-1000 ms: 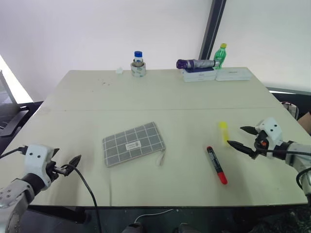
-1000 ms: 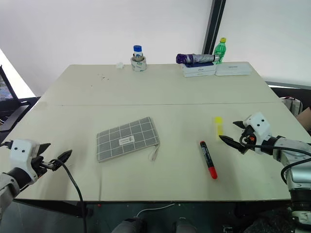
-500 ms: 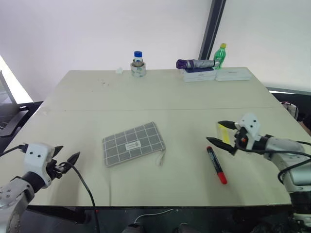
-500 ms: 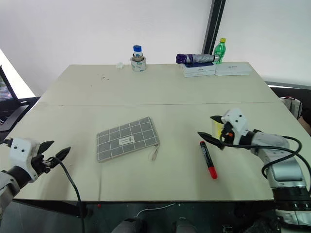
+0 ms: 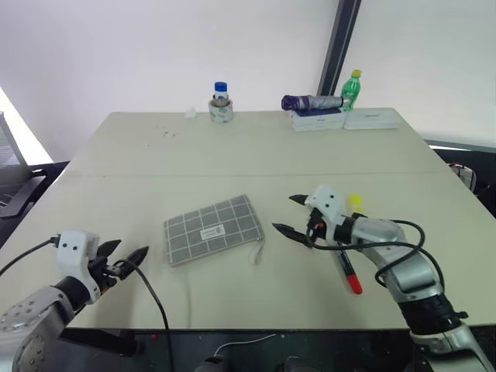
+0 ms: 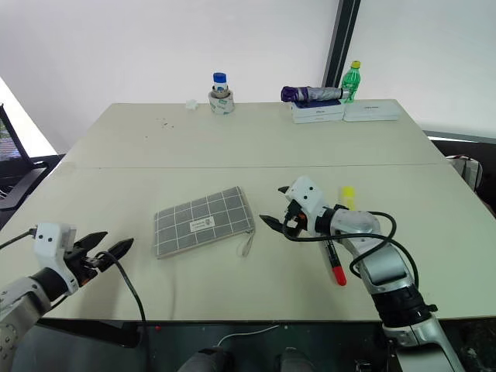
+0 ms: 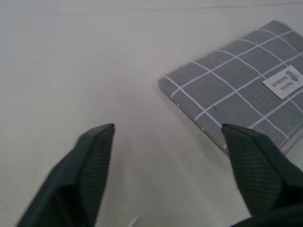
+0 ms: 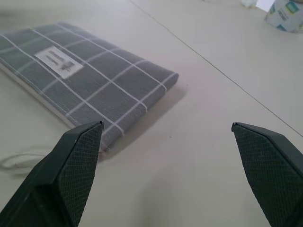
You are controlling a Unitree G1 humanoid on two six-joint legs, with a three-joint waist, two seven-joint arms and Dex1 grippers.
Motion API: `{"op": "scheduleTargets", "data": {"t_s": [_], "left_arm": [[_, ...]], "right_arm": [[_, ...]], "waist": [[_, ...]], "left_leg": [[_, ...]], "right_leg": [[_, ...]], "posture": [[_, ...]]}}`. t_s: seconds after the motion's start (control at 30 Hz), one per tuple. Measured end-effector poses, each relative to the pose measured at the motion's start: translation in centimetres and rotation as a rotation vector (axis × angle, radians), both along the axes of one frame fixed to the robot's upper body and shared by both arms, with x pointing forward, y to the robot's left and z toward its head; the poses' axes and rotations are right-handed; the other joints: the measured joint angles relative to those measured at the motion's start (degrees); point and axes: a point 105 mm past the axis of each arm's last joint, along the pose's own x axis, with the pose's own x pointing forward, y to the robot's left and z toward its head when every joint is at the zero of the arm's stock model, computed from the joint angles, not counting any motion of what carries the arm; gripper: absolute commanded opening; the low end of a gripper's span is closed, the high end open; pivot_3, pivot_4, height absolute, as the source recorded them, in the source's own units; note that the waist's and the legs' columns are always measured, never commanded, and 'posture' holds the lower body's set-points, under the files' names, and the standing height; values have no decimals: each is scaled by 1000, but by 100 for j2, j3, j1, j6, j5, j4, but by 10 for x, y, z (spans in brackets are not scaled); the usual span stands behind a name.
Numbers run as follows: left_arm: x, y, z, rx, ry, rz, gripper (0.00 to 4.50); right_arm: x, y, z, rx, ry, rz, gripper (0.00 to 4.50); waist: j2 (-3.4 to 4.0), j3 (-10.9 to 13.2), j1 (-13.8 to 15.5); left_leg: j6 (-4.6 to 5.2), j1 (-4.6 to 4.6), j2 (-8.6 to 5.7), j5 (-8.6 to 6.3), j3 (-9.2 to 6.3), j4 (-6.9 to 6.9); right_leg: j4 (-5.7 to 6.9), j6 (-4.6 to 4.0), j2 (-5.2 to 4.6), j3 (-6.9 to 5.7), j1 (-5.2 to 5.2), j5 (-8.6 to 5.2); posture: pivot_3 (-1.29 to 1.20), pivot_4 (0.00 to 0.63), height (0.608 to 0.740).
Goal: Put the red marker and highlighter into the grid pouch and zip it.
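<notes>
**Both grippers released, nothing grasped; pouch, marker and highlighter all on the worktop**

Right gripper with black fingers spread wide, empty, hovering just above the pale beige worktop, pointing towards the grid pouch and just beside its right end. Left gripper likewise spread and empty, near the front left edge of the worktop, just short of the pouch's left end, fingers aimed towards it.

Flat rectangular grey fabric grid pouch with white grid lines and a small white centre label, lying flat near the middle of the worktop, slightly turned, right end further back than left. White cord pull trailing from the near right corner onto the worktop. Whether the zipper is open: cannot tell.

Slim red marker with black barrel and red end, lying on the worktop right of the pouch, partly under the right forearm, red end towards the front edge. Short translucent yellow highlighter just behind the right arm, further back than the marker, resting on the worktop. Neither inside the pouch.

At the far edge: a small clear jar with a blue lid, a rolled purple umbrella on a flat white box, a green plastic bottle, and a second white box.
</notes>
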Motion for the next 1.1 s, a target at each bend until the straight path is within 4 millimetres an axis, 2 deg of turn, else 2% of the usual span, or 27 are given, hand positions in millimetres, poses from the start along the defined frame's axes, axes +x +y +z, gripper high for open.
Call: {"op": "scheduleTargets", "data": {"t_s": [0.07, 0.17, 0.27, 0.4, 0.43, 0.57, 0.87, 1.0, 1.1], "left_arm": [[3, -3, -2, -42, 37, 16, 4477], [8, -6, -3, -97, 68, 40, 4500], [13, -11, -2, -157, 93, 47, 4500], [18, -23, -10, -191, 163, 24, 4500], [18, -24, -13, -191, 182, 25, 4500], [19, -24, -17, -176, 238, 41, 4500], [24, -31, -13, -190, 324, 13, 4500], [25, -36, -15, -75, 254, -51, 4500], [25, -33, -12, -46, 181, -66, 4500]], "right_arm": [[8, 2, -5, -19, 4, -26, 4500], [14, 6, -13, -48, 10, -45, 3647], [20, 13, -23, -93, 13, -50, 2201], [23, 35, -31, -109, 12, -21, 199], [24, 37, -32, -114, 3, -20, 41], [28, 43, -32, -133, -38, -37, 41], [22, 62, -34, -151, -76, 32, 41], [22, 63, -35, -154, -77, 37, 41], [22, 64, -35, -154, -75, 38, 41]], "waist": [[-1, 0, -2], [-1, 0, -6], [-2, -1, -23], [-2, -1, -86], [-2, -1, -105], [-2, -2, -128], [2, -9, -116], [2, -9, -119], [1, -8, -121]], "left_leg": [[-3, -1, 0, 2, 0, 1], [-5, -1, -1, 3, 0, 2], [-9, -1, -1, 5, 1, 2], [-16, 0, -1, 9, 2, 2], [-17, -1, -1, 10, 2, 1], [-21, 1, 0, 12, 5, 1], [-22, 9, 0, 13, 10, 3], [-24, 10, 2, 13, 13, 0], [-24, 9, 6, 13, 14, -3]], "right_leg": [[7, 0, 0, 1, -4, 0], [9, 0, 1, 3, -5, 0], [15, 0, 2, 4, -7, 0], [27, 0, 6, 13, -16, 0], [27, 0, 7, 14, -17, 0], [34, 0, 12, 24, -23, 0], [38, 0, 19, 38, -19, 0], [38, -2, 20, 43, -22, 0], [38, -3, 23, 45, -26, 1]], "posture": [[0, 150, 740], [0, 150, 740], [0, 150, 740], [0, 150, 740], [0, 150, 740], [0, 150, 740], [0, 150, 740], [0, 150, 740], [0, 150, 740]]}}
